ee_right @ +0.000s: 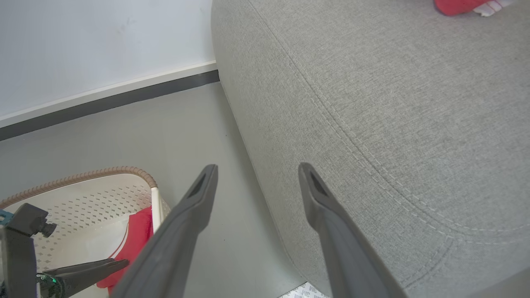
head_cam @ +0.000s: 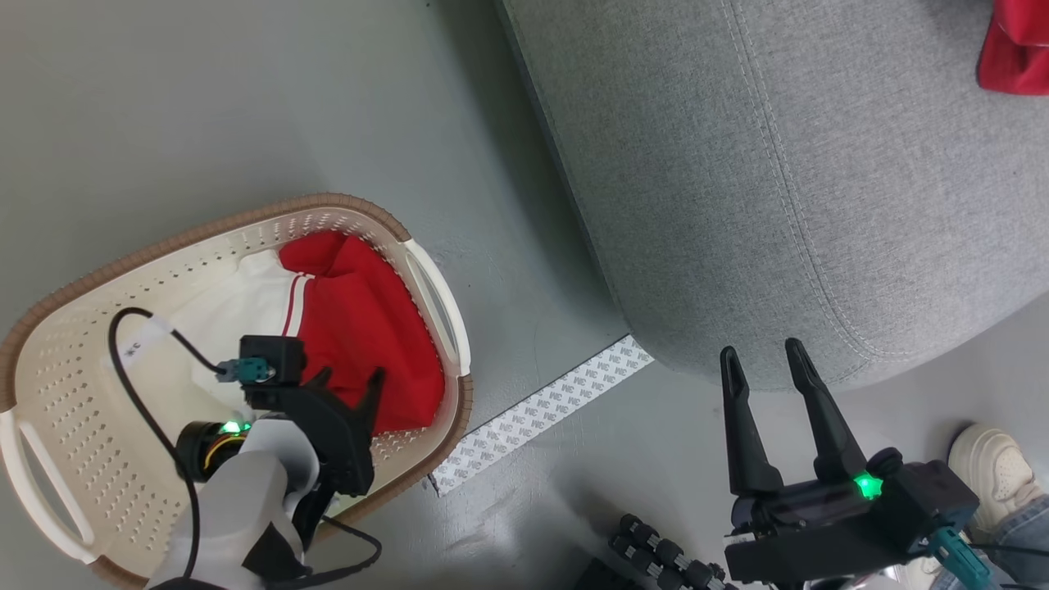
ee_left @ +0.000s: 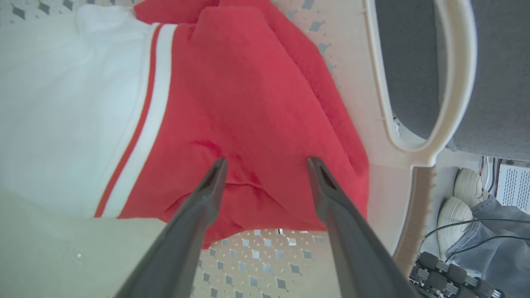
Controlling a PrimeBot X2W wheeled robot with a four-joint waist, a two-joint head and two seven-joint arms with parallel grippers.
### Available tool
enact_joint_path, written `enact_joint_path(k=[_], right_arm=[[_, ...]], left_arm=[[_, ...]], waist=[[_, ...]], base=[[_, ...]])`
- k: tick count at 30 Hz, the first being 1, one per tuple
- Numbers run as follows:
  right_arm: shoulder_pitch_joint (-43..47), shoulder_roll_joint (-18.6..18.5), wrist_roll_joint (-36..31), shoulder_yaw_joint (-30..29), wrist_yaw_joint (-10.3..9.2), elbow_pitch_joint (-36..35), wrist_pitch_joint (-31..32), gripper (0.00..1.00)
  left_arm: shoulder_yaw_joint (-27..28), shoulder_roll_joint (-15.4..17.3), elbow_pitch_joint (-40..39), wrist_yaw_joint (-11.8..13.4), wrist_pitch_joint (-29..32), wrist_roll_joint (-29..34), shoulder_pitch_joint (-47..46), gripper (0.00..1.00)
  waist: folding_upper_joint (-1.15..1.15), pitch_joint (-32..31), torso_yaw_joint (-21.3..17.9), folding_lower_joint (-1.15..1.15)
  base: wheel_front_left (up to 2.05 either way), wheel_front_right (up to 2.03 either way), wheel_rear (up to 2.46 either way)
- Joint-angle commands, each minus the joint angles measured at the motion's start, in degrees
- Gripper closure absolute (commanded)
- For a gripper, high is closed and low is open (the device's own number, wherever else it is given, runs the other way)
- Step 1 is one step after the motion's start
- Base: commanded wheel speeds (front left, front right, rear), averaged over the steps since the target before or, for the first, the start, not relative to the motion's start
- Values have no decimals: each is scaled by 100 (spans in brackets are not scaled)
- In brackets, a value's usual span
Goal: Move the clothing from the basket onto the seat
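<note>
The basket [head_cam: 205, 225] stands on the floor at the left, holding red and white clothing [head_cam: 361, 344]. My left gripper [head_cam: 351, 381] hangs inside it, open. In the left wrist view the left gripper [ee_left: 268, 162] has both tips down at the red part of the clothing [ee_left: 248, 103], with nothing clamped between them. My right gripper [head_cam: 762, 351] is open and empty, low beside the front corner of the grey seat [head_cam: 778, 164]. Another red piece of clothing [head_cam: 1016, 49] lies on the seat at the far right. The right wrist view shows the right gripper [ee_right: 257, 167], the seat [ee_right: 393, 103] and the basket [ee_right: 83, 176].
A strip of printed white tape [head_cam: 541, 410] lies on the grey floor between basket and seat. A person's pale shoe [head_cam: 992, 467] is at the lower right. A black ribbed part [head_cam: 664, 557] sits near the bottom edge. A wall with a dark baseboard [ee_right: 107, 99] runs behind.
</note>
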Motion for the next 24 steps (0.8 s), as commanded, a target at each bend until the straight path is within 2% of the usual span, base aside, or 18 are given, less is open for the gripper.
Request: enact_joint_path(k=[1,7,16,17,19,20,24], right_arm=[[90,13,28,-18,0,-16,-27,0],[231,13,41,-88,0,-106,-27,0],[493,13,56,-183,0,-238,-27,0],[517,14,47,-190,0,-257,-28,0],[546,14,37,-214,0,-282,-27,0],[568,13,32,-222,0,-299,-28,0],[618,13,37,-252,0,-339,-27,0]], left_arm=[[-102,8,-38,-2,37,-117,42,0],[-612,10,-239,-6,136,-635,59,0],[-1110,8,-103,-7,103,-991,-37,0],[-1169,8,-105,-7,132,-1051,-17,4],[-1300,12,-98,-7,137,-1154,-28,76],[-1361,11,-86,-6,138,-1190,-42,98],[-1583,11,-45,-6,84,-1309,-107,100]], waist=[[-1,17,1,0],[-1,101,32,0],[-1,151,62,0],[-1,156,64,0],[-1,166,72,0],[-1,170,77,0],[-1,178,91,0]], base=[[0,0,0],[0,0,0],[0,0,0],[0,0,0],[0,0,0],[0,0,0],[0,0,0]])
